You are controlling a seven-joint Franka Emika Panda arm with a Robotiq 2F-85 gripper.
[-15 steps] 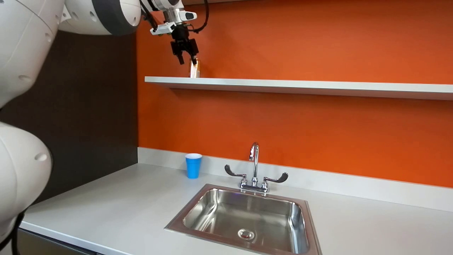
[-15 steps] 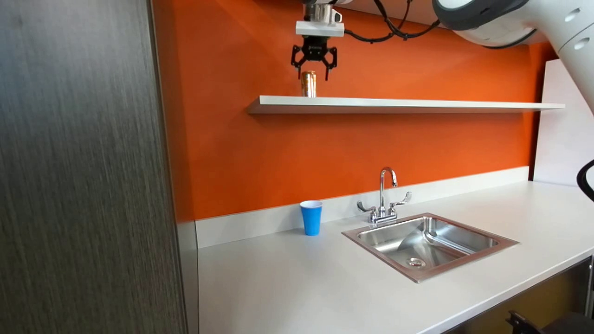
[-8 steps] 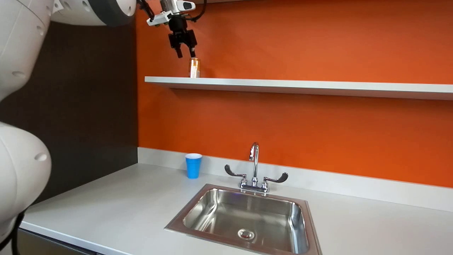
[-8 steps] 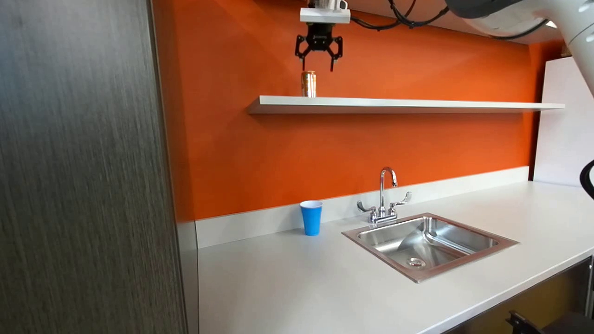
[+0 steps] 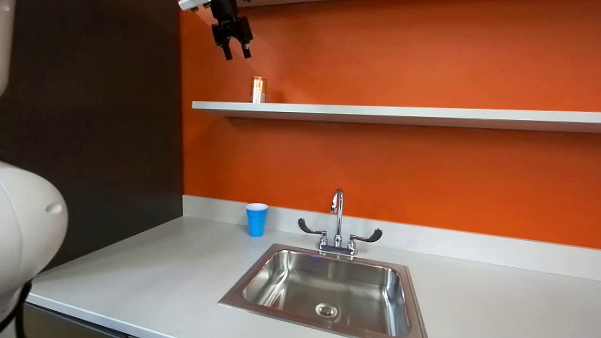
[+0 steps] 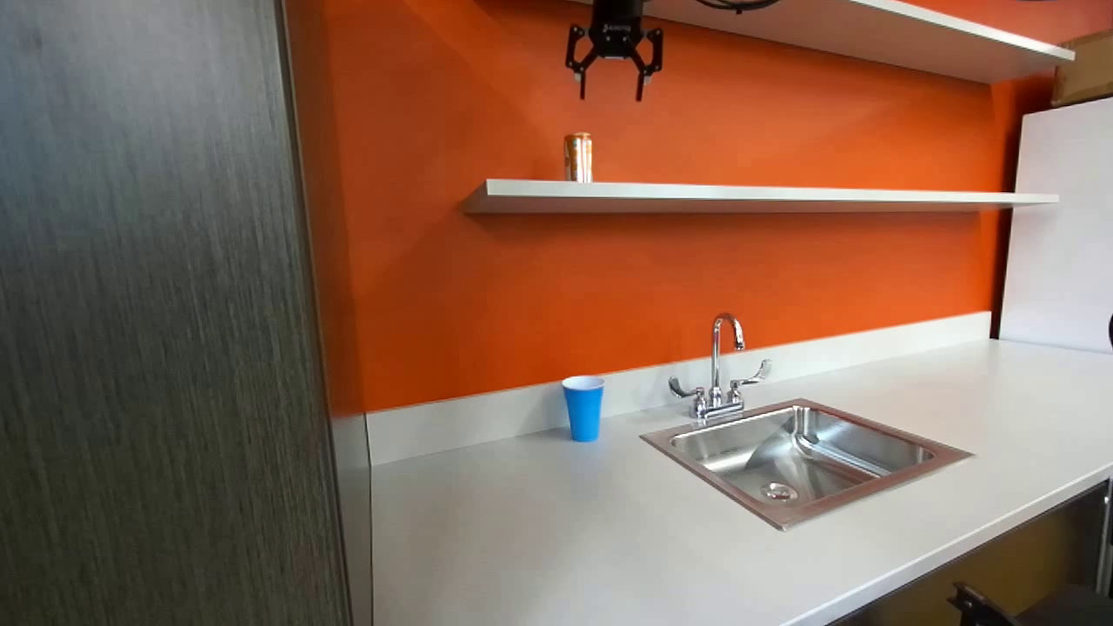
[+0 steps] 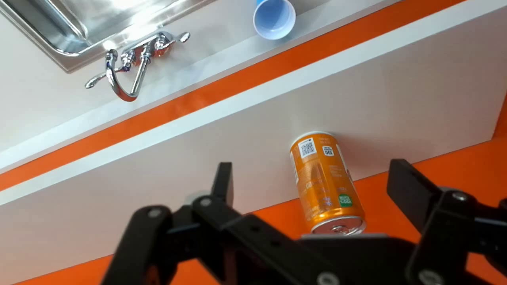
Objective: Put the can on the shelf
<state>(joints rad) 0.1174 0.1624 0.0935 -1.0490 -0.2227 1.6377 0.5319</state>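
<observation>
Above the level of the shelf (image 5: 396, 111): the hand (image 5: 238, 55), leaning slightly in an exterior view, wrist end toward the upper left; in an exterior view the hand (image 6: 611, 95) hangs close to plumb. Fingertips down, higher than the can (image 5: 258, 90) and apart from it. The hand's 2 fingers (image 7: 223, 182) stand wide apart, air between the tips. In the wrist view they reach up from the lower part of the frame, 1 to either side of the can as seen from there. Of the arm (image 5: 28, 225), a rounded white section shows at the left edge of an exterior view; the stretch leading to the hand is cut off by the frame.

Can: on the shelf, standing on its base, near the end at picture left in both exterior views, set back from the front edge. Long axis vertical in both of those views, top end up. In the wrist view the axis slants: base toward the upper left, tabbed top toward the lower right and nearer the hand. On the side turned to that camera, a QR code (image 7: 307, 147) sits near the base and a green mark (image 7: 345, 200) near the top.

Below, on the worktop (image 5: 155, 277): blue cup (image 5: 256, 220), rim up, near the back. Sink (image 5: 246, 281) let into the surface, chrome faucet (image 5: 338, 220) behind it. Orange wall (image 5: 422, 178) behind the shelf and can.
</observation>
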